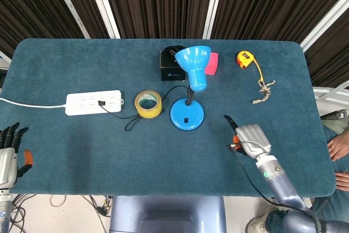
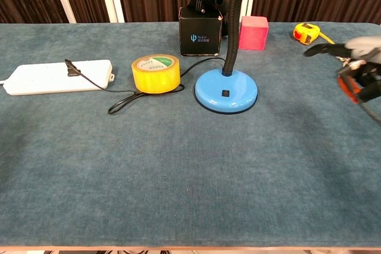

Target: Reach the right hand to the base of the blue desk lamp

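Note:
The blue desk lamp stands mid-table, its round base (image 1: 187, 115) (image 2: 227, 90) flat on the cloth and its shade (image 1: 193, 64) tilted up on a black gooseneck. My right hand (image 1: 248, 137) (image 2: 357, 63) hovers over the table to the right of the base, a clear gap between them, fingers pointing toward the lamp and holding nothing. My left hand (image 1: 10, 154) rests at the table's near left edge, fingers spread and empty; the chest view does not show it.
A yellow tape roll (image 1: 148, 104) sits left of the base, with the lamp's black cord running to a white power strip (image 1: 94, 102). Behind the lamp are a black box (image 1: 172, 66) and pink block (image 1: 211, 63). A yellow tape measure (image 1: 245, 59) and rope (image 1: 264, 91) lie far right.

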You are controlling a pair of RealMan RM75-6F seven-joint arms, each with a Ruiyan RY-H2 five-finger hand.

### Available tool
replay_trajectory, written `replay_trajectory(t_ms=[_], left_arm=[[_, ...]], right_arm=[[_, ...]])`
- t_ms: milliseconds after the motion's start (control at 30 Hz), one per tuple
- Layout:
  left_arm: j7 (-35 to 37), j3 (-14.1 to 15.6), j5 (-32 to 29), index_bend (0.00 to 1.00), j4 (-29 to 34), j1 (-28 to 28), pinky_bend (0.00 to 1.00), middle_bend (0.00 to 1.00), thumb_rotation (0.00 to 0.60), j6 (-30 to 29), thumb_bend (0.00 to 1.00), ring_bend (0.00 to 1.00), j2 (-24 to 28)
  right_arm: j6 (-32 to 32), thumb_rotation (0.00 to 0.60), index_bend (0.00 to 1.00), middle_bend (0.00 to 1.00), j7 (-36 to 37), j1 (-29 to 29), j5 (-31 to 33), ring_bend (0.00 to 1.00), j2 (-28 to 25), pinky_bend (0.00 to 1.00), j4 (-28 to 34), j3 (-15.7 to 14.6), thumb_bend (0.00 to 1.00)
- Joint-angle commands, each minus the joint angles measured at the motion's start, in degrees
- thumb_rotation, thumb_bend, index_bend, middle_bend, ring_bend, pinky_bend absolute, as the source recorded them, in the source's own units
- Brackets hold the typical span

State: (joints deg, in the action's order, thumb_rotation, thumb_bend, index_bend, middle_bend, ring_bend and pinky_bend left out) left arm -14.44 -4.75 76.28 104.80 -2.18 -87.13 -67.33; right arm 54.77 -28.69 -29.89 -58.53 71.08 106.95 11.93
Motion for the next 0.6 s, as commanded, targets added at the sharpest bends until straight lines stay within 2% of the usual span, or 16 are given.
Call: replay_trajectory(t_ms=[33, 600], left_arm=[[0.0, 0.1, 0.0, 0.14, 0.1, 0.0, 0.00, 0.02, 0.600, 0.1, 0.64, 0.00, 0.0], [0.1, 0.3, -0.6, 0.14, 0.3, -0.1, 0.00, 0.02, 0.600, 0.6, 0.64, 0.00, 0.2]], right_arm=[[-1.2, 0.600, 0.00, 0.78, -2.2, -2.5, 2.4, 0.83, 2.9, 0.72, -1.2, -0.1, 0.81], [-2.6, 0.600, 0.00, 0.78, -6.3, -10.3, 9.8, 0.83, 12.3, 0.83, -7.2, -0.8, 0.81]])
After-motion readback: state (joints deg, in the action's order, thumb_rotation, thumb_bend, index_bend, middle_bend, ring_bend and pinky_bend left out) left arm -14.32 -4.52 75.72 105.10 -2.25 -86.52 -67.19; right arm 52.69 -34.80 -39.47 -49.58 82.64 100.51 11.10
